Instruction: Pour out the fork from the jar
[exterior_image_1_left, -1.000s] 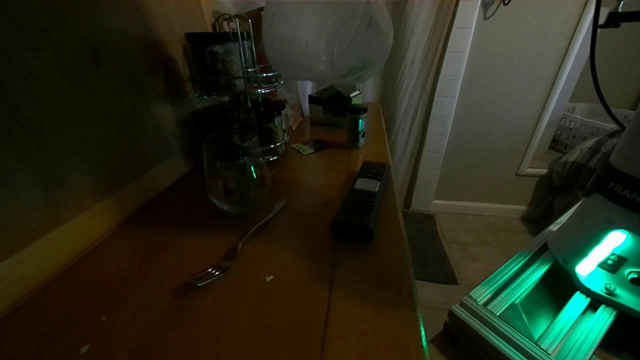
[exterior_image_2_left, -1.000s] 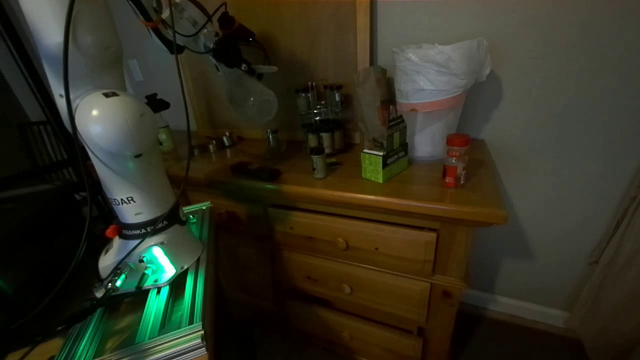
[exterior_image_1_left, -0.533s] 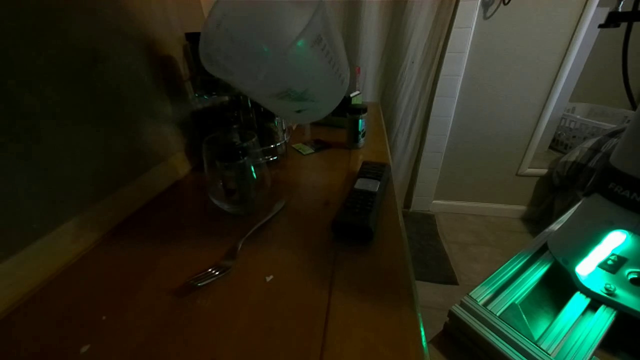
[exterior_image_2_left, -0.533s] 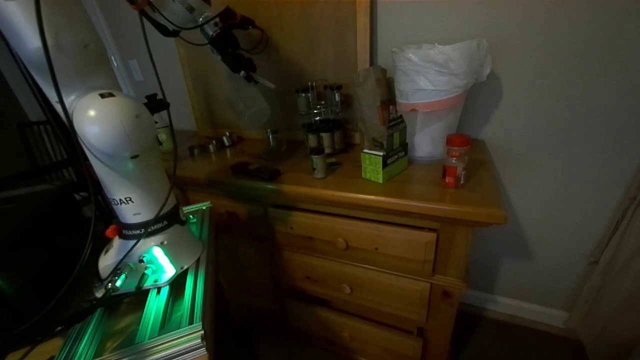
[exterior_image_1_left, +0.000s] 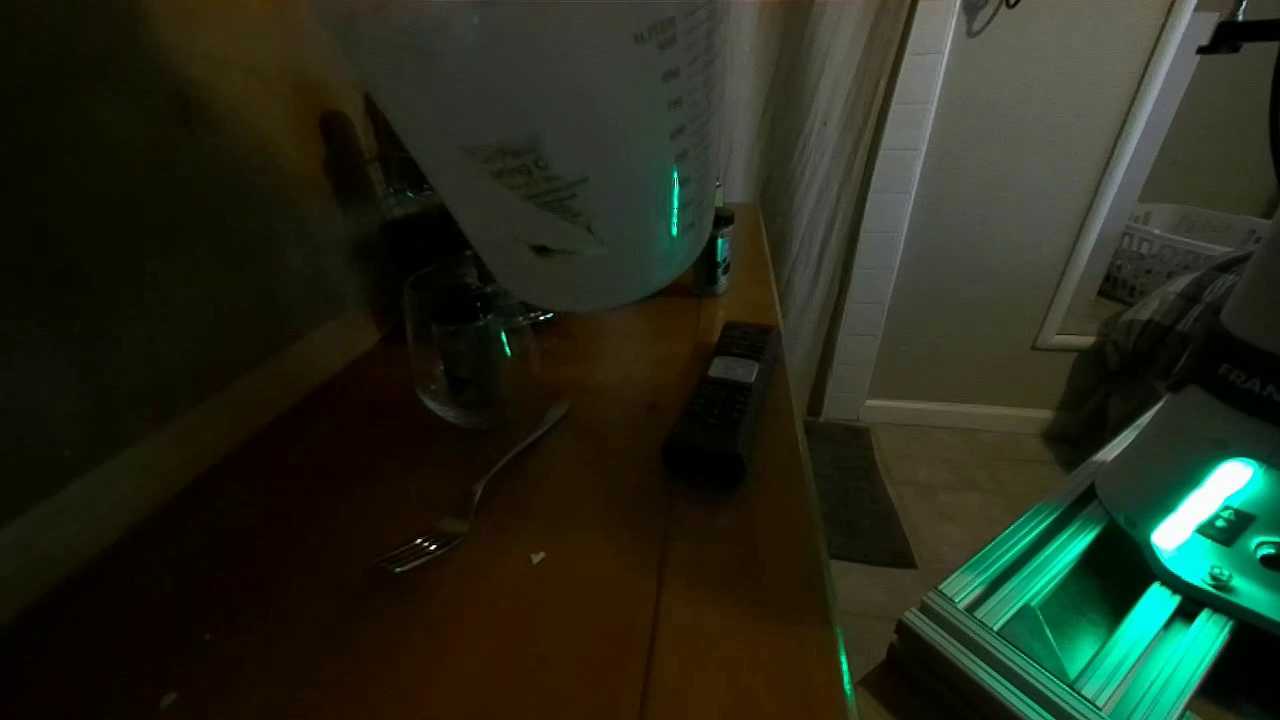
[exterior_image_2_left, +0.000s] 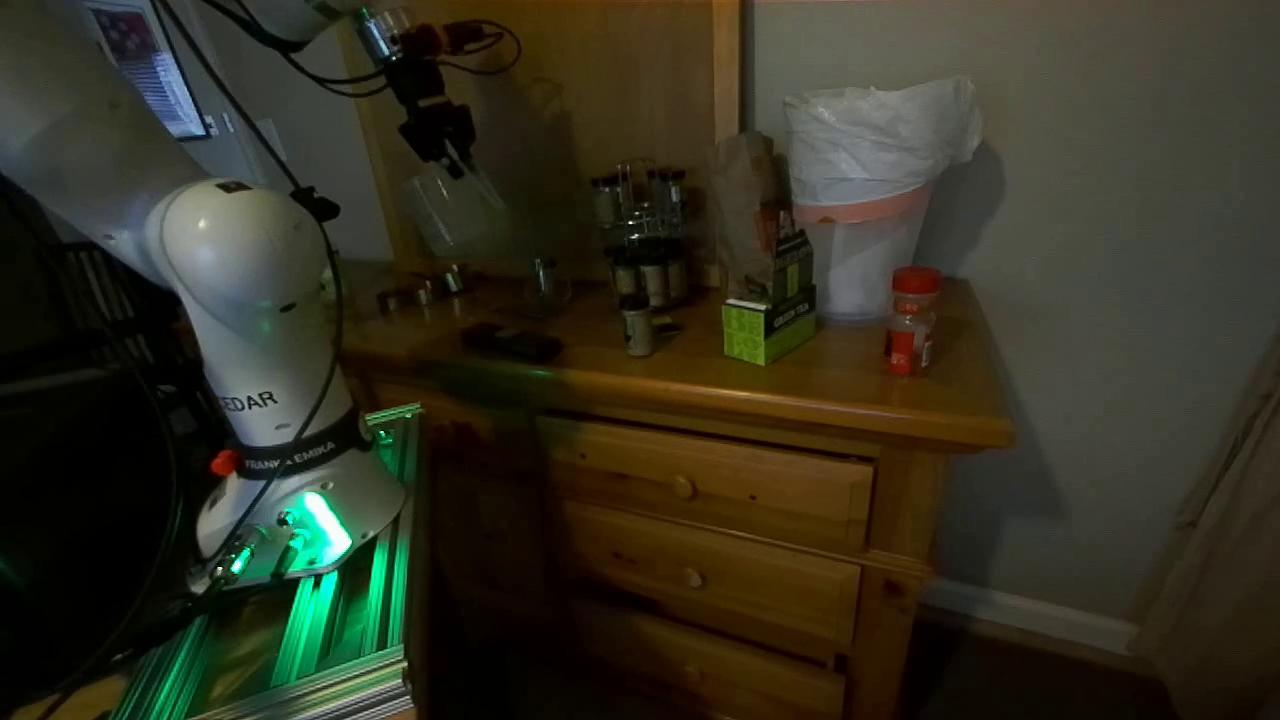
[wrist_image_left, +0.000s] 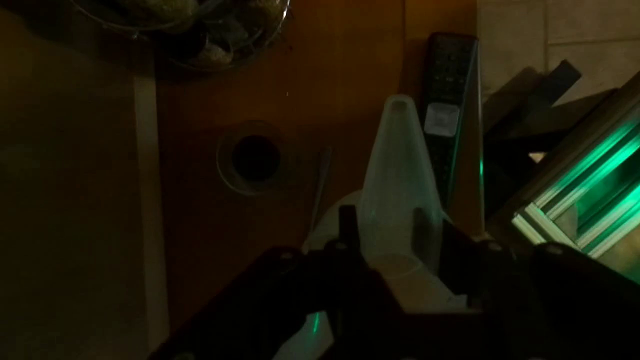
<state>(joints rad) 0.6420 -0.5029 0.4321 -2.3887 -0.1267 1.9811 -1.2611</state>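
Observation:
The fork (exterior_image_1_left: 425, 548) lies on the wooden dresser top, tines toward the camera, in an exterior view. Its handle end also shows in the wrist view (wrist_image_left: 322, 172). The jar (exterior_image_1_left: 590, 130), a translucent whitish pitcher with graduation marks, hangs nearly upright, slightly tilted, above the dresser. It shows faintly in an exterior view (exterior_image_2_left: 440, 215). My gripper (exterior_image_2_left: 465, 170) is above the dresser, shut on the jar's handle, which stands between the dark fingers in the wrist view (wrist_image_left: 387, 222). The jar's rim is out of the frame in an exterior view, and its inside is hidden there.
A clear stemless glass (exterior_image_1_left: 470, 365) stands by the fork's handle end. A black remote (exterior_image_1_left: 725, 410) lies near the front edge. A spice rack (exterior_image_2_left: 640, 230), a spice bottle (exterior_image_2_left: 637, 325), a green tea box (exterior_image_2_left: 770, 325) and a bagged bucket (exterior_image_2_left: 860, 250) stand farther along. A wall (wrist_image_left: 70, 175) runs behind.
The jar has turned from strongly tipped to nearly upright and come lower and nearer the camera in an exterior view. My arm has swung back with it. The fork has stayed on the dresser.

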